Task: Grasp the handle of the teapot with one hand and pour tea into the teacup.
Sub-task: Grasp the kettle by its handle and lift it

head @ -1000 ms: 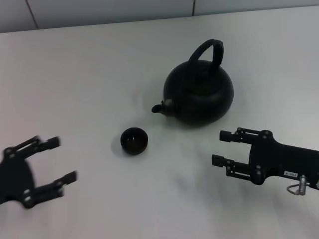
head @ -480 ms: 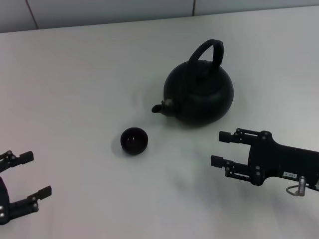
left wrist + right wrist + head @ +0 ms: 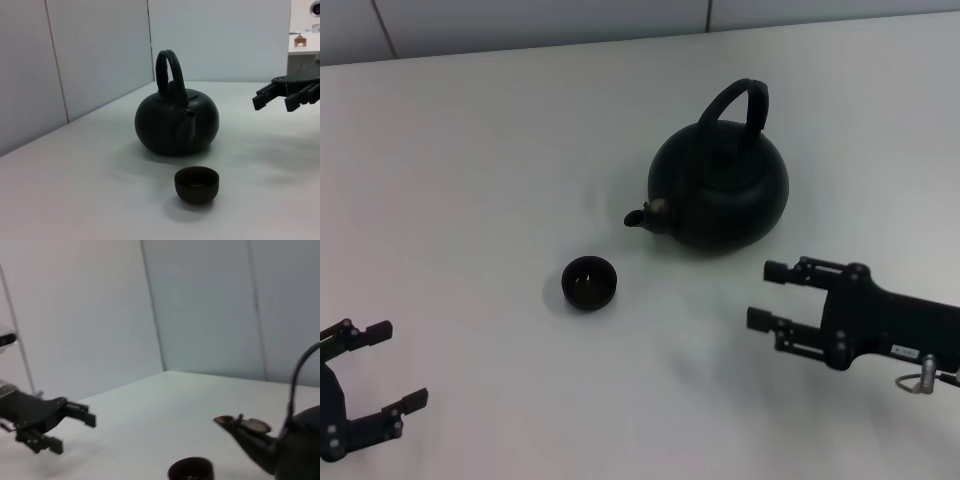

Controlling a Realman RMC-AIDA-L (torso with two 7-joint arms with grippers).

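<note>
Round matte-black teapot (image 3: 720,195) stands upright on white surface (image 3: 470,150), spout toward small black teacup (image 3: 589,282). Right pincer (image 3: 767,295) open, empty, near pot; left pincer (image 3: 398,365) open, idle

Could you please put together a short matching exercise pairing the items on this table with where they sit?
Items:
1. teapot
2. teacup
3. left end effector
4. right end effector

Places:
A. near left corner, open
B. just off the spout
C. far side of the table, handle upright
D. near side of the teapot, open

Pairs: 1-C, 2-B, 3-A, 4-D
</note>
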